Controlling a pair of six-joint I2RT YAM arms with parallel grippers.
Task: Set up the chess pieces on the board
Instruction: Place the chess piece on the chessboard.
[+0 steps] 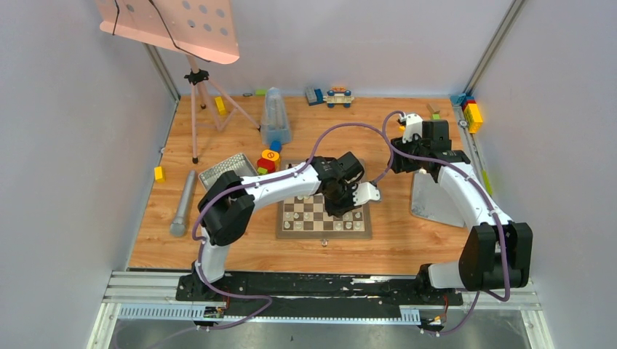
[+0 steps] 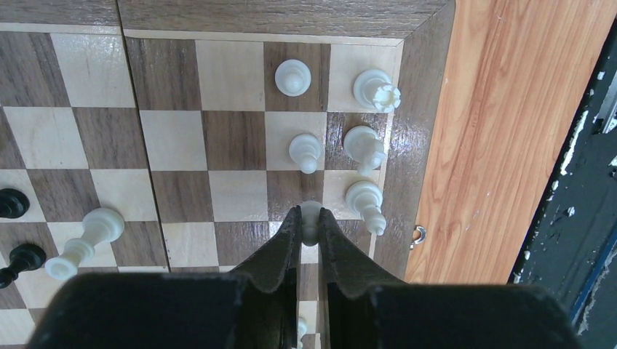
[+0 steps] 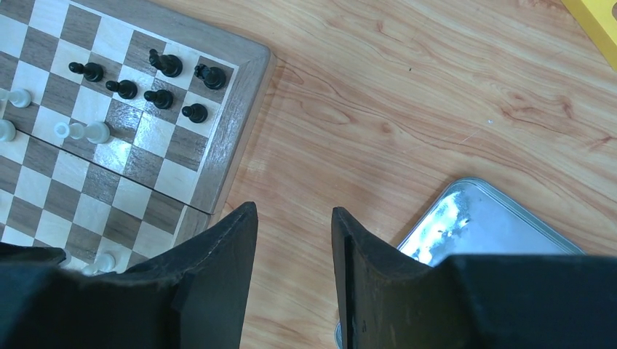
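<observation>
1. The left gripper [image 2: 310, 218] has its jaws pinched on a white pawn [image 2: 311, 210]. The pawn's head shows just past the fingertips.
2. The pawn is over the board [image 2: 233, 138], on the second row in from the brown border. Whether its base touches the square I cannot tell.
3. Beside it along that edge stand a rook [image 2: 377, 89] on the corner square, two more back-row pieces, and two standing pawns [image 2: 293, 76] in front of them.
4. A tall white piece [image 2: 84, 238] stands upright farther in, near two black pieces [image 2: 22, 260].
5. The right gripper [image 3: 295, 214] hangs with its jaws apart and nothing between them. It is over the wooden tabletop [image 3: 407, 94], between the board's corner and a metal tray [image 3: 487, 218].
6. The pieces look tiny, light, hard and smooth, with narrow bases, so a nudge would likely tip one into its neighbours.
7. The best hold is probably just under the head, gripped squarely, with a straight vertical release.
8. The tall white piece could be pinched the same way.
</observation>
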